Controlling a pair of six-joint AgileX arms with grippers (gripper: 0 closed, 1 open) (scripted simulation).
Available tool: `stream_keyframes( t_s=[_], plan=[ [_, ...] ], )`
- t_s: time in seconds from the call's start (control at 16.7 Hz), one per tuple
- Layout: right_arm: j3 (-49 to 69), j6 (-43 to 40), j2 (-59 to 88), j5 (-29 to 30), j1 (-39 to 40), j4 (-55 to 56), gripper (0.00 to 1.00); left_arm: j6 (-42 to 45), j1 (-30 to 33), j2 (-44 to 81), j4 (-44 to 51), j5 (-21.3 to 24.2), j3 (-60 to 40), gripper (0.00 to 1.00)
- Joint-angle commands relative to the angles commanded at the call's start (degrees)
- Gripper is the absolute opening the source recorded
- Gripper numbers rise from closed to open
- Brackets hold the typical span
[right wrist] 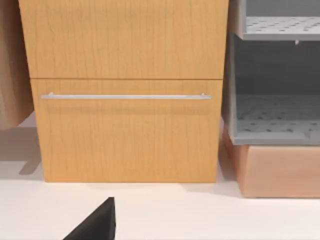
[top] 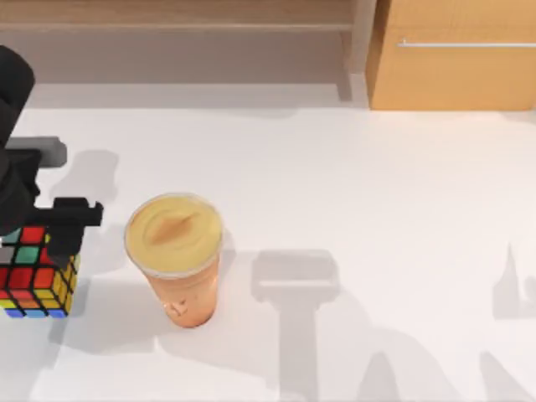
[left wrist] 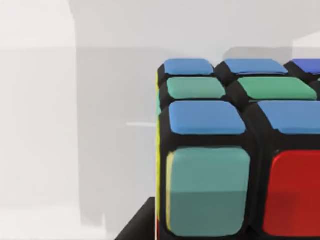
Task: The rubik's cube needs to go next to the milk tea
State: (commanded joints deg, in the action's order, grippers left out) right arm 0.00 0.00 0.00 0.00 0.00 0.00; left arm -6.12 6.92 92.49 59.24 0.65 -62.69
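Left tool (top: pixel 38 239) sitting at the far left edge of the white bench (top: pixel 377 209) in the top view, black body hanging directly over the small 3x3 rubik's cube with black edges and red, yellow, green and blue squares (top: pixel 35 272). Black finger (top: pixel 74 219) overlapping the cube's top right edge; fingers apparently straddling the cube, but cannot tell whether pinching it or spread clear of it. Also cannot tell whether cube is resting on the bench or lifted; shadow lying just below and right of it.

Left wrist view looking at the cube (left wrist: pixel 240 150) up close: blue, green, teal and red squares facing the camera, yellow sliver along one edge, white bench behind.

Tall tapered clear plastic cup of orange-tan milk tea with round yellowish lid and brown smudge (top: pixel 176 251) standing upright on the bench, just right of the cube in the top view, small gap between the two, not touching.

Right arm parked off to the right; right wrist view facing a light wooden cabinet front with a thin metal bar handle (right wrist: pixel 125 96) and grey perforated shelves (right wrist: pixel 275 115) beside it, dark tool tip (right wrist: pixel 97 222) poking in at the lower edge. Cannot tell whether right tool is spread or pressed together.
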Motion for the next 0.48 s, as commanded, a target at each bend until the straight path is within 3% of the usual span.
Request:
stream_keyframes(
  t_s=[0.48],
  plan=[
    [0.0,0.0,0.0,0.0,0.0,0.0,1.0,0.2,-1.4,-1.4,-1.6,-0.1,0.1,0.0]
  ],
)
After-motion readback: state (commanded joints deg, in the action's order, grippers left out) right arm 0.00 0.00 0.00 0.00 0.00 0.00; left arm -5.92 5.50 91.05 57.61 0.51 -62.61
